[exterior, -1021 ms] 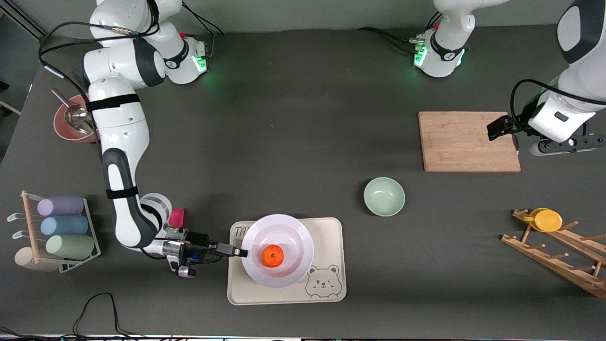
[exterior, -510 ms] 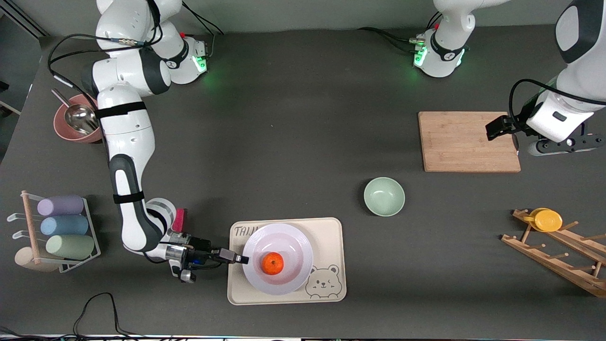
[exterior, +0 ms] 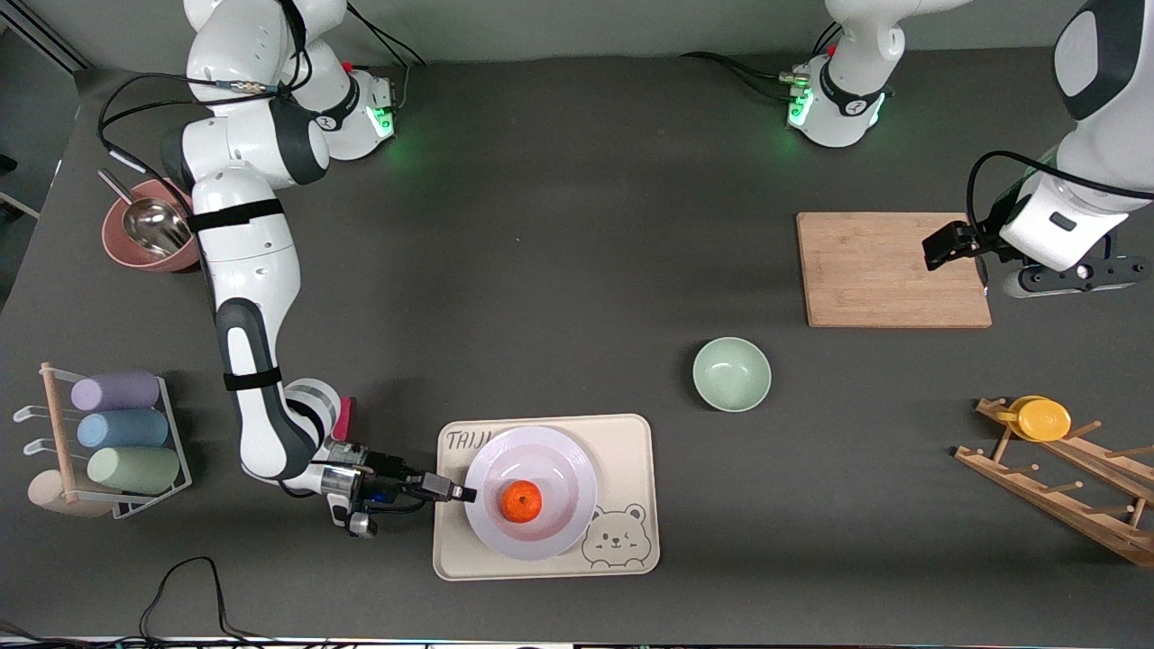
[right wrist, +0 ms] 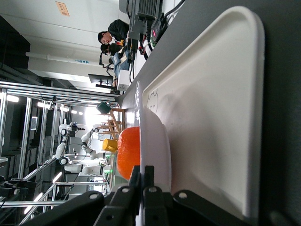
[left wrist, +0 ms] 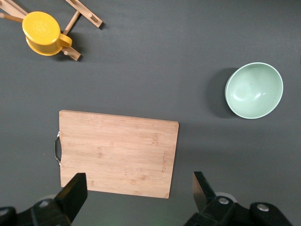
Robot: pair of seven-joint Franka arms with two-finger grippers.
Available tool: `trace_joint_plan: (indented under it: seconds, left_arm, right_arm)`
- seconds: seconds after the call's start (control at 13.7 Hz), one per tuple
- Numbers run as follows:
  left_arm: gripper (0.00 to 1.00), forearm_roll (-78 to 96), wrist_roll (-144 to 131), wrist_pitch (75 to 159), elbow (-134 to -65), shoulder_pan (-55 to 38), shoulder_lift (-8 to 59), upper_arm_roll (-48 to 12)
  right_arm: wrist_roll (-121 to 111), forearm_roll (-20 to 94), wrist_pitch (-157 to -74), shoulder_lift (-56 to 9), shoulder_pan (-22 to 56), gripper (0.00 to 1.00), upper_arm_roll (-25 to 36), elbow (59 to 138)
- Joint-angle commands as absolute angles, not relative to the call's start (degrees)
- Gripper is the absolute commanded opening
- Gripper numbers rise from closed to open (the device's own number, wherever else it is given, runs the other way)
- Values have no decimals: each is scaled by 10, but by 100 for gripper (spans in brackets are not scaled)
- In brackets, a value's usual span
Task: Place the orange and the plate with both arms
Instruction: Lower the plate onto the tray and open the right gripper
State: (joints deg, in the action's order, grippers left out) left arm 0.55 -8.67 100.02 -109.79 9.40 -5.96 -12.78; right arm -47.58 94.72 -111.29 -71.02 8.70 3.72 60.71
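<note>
Clutter stands mostly along the edges of the table. At the right arm's end there is a rack with four pastel cups [exterior: 122, 431] and a pink bowl with a metal scoop [exterior: 144, 233]. A small magenta object [exterior: 343, 416], partly hidden by the right arm, lies just beside that arm's wrist. Toward the left arm's end lie a wooden cutting board [exterior: 888, 269], a pale green bowl [exterior: 731, 373] nearer to the front camera than the board, and a wooden peg rack [exterior: 1064, 487] carrying a yellow cup [exterior: 1041, 418]. None of these touches the cream tray [exterior: 622, 451] with the bear drawing.

On this tray rests the plate [exterior: 563, 464], and the orange [exterior: 520, 501] lies in its middle. The right gripper [exterior: 458, 493] reaches in low from the right arm's end of the table. Its fingers [right wrist: 141, 181] are pressed narrowly together on the plate's rim. In the right wrist view the plate seems to sit on the tray, but contact under it is hard to judge.

The left gripper [left wrist: 136, 188] hangs over the cutting board's edge, its fingers spread wide and holding nothing.

Compared with one second ago, the plate with the orange has come lower and slightly nearer to the front camera. The letters printed on the tray are now more uncovered. The left arm has hardly shifted.
</note>
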Motion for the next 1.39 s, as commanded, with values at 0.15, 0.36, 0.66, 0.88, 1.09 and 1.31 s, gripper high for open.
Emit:
trace_joint_plan:
  seconds: [0.15,0.36,0.66,0.88,1.09,1.31]
  left_arm:
    - [100,7,-95,994,-1106,93,-71,-122]
    - [100,7,-98,991,-1106,91,-72,-123]
    - [100,7,-99,991,-1105,85,-72,-128]
    - [100,7,-99,987,-1102,83,-72,-127]
    - [100,3,-99,990,-1100,83,-69,-127]
    - [100,4,-99,1000,-1094,88,-70,-127]
  right_arm:
    - [-483,960,-1111,-723,87,0,33,595]
    - [-483,958,-1108,-718,85,4,33,612]
    - [-490,957,-1109,-718,85,38,33,615]
    - [-489,955,-1108,-718,84,43,34,616]
    - [-490,948,-1105,-706,82,42,39,638]
    - [-490,919,-1105,-676,81,41,60,665]
